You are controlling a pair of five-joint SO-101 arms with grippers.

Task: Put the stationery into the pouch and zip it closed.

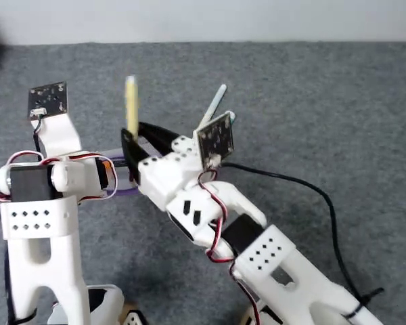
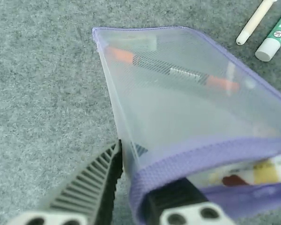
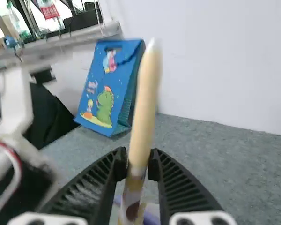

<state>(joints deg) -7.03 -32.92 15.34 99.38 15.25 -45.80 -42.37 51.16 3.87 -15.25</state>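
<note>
The pouch (image 2: 178, 108) is translucent mesh with purple trim, and an orange pen (image 2: 173, 70) lies inside it. My left gripper (image 2: 131, 183) is shut on the pouch's edge beside its open mouth. My right gripper (image 3: 136, 161) is opening around a cream-yellow pen (image 3: 143, 117) that stands upright over the pouch mouth. The pen's lower end (image 2: 267, 171) sits just inside the opening. In the high view the yellow pen (image 1: 131, 105) rises above the right gripper (image 1: 139, 145), with the pouch (image 1: 116, 156) below it. Beyond the pouch, a white pen (image 2: 255, 21) and a green-and-white marker (image 2: 276, 35) lie on the table.
The table (image 1: 311, 88) has a grey carpet-like cover. A black cable (image 1: 311, 189) runs along the right arm. A blue gift bag (image 3: 110, 89) stands against the white wall beyond the table.
</note>
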